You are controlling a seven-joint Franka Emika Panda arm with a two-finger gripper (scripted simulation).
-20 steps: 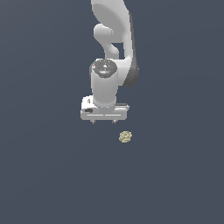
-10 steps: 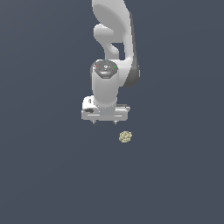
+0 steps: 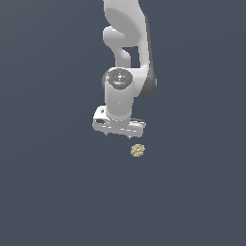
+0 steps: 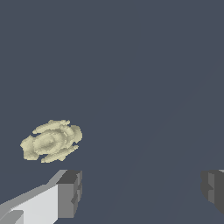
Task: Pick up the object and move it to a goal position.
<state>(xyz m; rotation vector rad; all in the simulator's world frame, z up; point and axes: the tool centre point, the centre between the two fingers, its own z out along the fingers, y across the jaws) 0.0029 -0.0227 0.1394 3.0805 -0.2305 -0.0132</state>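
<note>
While the gripper (image 3: 118, 134) hangs wide open beside it, the object (image 4: 51, 141) looks light, bumpy, probably stiff — best pinched across its middle

arm (image 3: 126, 57): white, rounded links, dark grey joint cap
gripper (image 3: 118, 135): white body
fingers (image 4: 70, 192): white, dark grey pads

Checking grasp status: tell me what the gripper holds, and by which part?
Nothing. The gripper is open and the pale clump lies apart from its fingers.
</note>
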